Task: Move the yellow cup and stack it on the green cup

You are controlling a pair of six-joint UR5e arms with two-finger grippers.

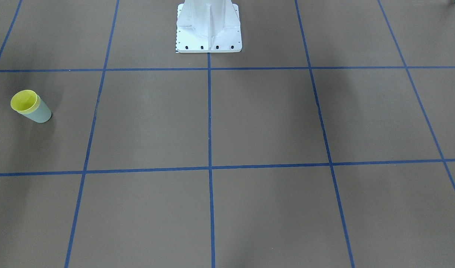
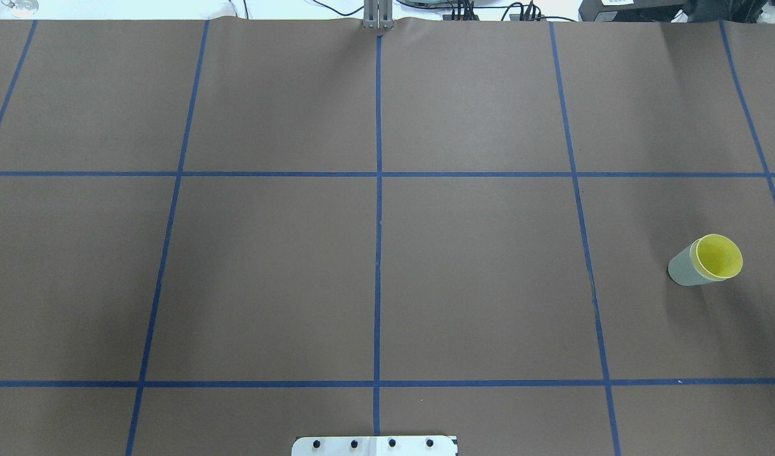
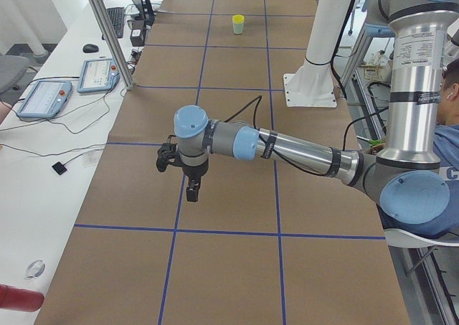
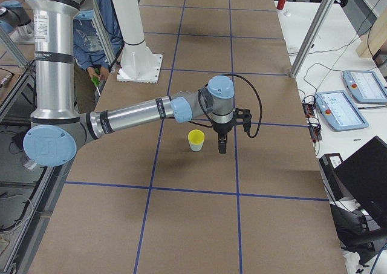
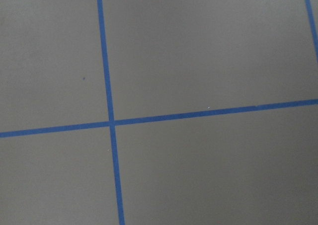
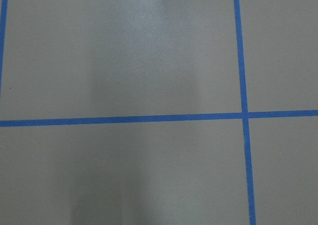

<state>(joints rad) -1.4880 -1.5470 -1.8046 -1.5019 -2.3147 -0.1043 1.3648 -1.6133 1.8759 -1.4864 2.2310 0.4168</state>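
The yellow cup (image 1: 24, 101) sits nested inside the green cup (image 1: 40, 113), upright on the brown table. The stack also shows in the overhead view, with the yellow cup (image 2: 718, 257) inside the green cup (image 2: 681, 270), on the robot's right side. In the exterior right view my right gripper (image 4: 222, 146) hangs just beside the stack (image 4: 196, 141), apart from it. In the exterior left view my left gripper (image 3: 192, 191) hovers over bare table, far from the stack (image 3: 238, 24). I cannot tell whether either gripper is open or shut. The wrist views show only table and blue tape.
The white robot pedestal (image 1: 208, 29) stands at the table's middle rear. Blue tape lines (image 2: 378, 190) grid the table. Side benches hold teach pendants (image 3: 98, 74) (image 4: 341, 109) and cables. An operator (image 4: 91, 38) sits behind the robot. Metal frame posts (image 3: 107, 31) stand at the table edge.
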